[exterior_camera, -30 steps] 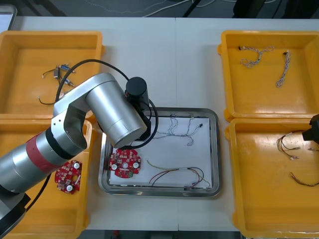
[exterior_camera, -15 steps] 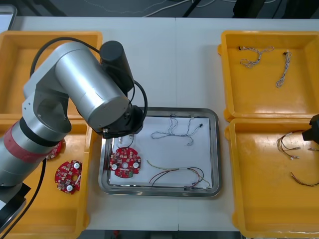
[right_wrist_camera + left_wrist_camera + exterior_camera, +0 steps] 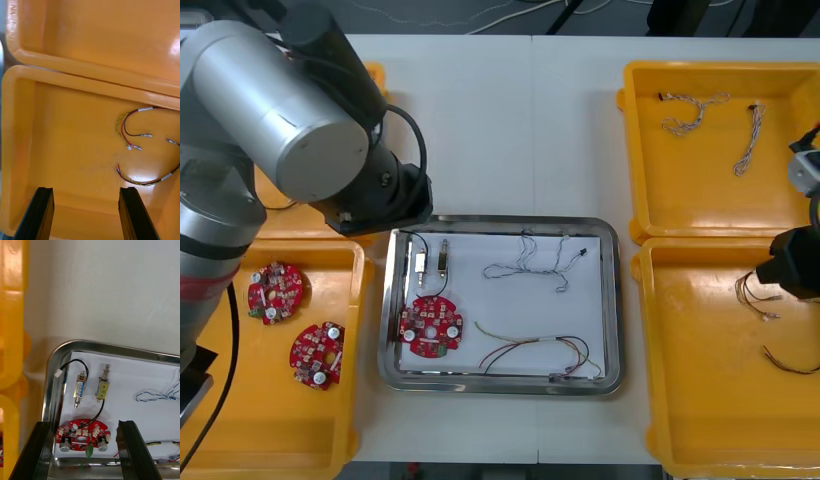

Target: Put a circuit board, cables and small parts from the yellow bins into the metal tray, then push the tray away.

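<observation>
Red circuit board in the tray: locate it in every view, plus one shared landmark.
Front view: circuit board lies in the metal tray's near-left corner.
Left wrist view: same board, seen between the open left end effector's fingers.
Right wrist view: faces a yellow bin of red and yellow cables.
Landmark: small metal parts beside the board, front and left wrist views.
</observation>
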You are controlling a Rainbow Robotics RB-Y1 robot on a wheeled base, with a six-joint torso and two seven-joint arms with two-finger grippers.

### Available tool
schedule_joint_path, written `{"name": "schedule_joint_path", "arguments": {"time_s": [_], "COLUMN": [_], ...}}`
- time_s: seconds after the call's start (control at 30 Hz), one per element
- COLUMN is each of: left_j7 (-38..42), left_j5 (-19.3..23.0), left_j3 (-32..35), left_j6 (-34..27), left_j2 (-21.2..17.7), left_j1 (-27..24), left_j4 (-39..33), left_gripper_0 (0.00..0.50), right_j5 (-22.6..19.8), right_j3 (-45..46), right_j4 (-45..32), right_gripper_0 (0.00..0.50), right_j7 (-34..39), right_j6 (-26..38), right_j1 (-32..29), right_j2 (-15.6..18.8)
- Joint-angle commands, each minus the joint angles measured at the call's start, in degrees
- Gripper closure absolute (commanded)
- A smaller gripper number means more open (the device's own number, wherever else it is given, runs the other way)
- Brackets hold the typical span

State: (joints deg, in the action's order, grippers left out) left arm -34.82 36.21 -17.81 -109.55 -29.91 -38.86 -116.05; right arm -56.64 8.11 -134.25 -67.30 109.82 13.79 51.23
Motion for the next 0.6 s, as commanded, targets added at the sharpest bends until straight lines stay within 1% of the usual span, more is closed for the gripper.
{"name": "schedule_joint_path", "arguments": {"time_s": [0.03,0.1,0.13,0.23,0.4,0.5,0.53,0.6], "left_j7": [-3.1,-5.0,-5.0,-9.4,-14.8,-17.4,-17.4,-20.7], "left_j5": [1.2,2.0,2.0,5.4,9.9,12.0,12.0,12.8], "left_j3": [1.9,2.9,2.9,6.7,11.7,14.5,14.5,17.1], "left_j6": [-0.4,-0.4,-0.4,-0.4,-0.4,-0.4,-0.4,-0.4], "left_j2": [-4.9,-6.6,-6.6,-9.7,-14.0,-16.3,-16.3,-18.2], "left_j1": [-1.9,-1.5,-1.5,-0.1,2.8,4.4,4.4,6.3], "left_j4": [-3.3,-3.4,-3.4,-3.3,-3.4,-3.4,-3.4,-3.4], "left_gripper_0": [0.000,0.000,0.000,0.000,0.000,0.000,0.000,0.000], "right_j5": [0.2,-0.3,-0.3,-0.8,-1.2,-1.3,-1.3,-1.3], "right_j3": [-5.5,-7.9,-7.9,-11.7,-15.3,-18.3,-18.3,-21.5], "right_j4": [-2.9,-3.0,-3.0,-3.3,-3.6,-4.1,-4.1,-4.7], "right_gripper_0": [0.000,0.000,0.000,0.000,0.000,0.000,0.000,0.000], "right_j7": [-0.9,-1.3,-1.3,-1.9,-3.1,-4.0,-4.0,-4.9], "right_j6": [0.2,0.2,0.2,0.2,0.2,0.2,0.2,0.2], "right_j1": [4.3,6.0,6.0,8.5,10.6,12.6,12.6,14.9], "right_j2": [0.9,1.0,1.0,0.9,1.0,0.9,0.9,0.6]}}
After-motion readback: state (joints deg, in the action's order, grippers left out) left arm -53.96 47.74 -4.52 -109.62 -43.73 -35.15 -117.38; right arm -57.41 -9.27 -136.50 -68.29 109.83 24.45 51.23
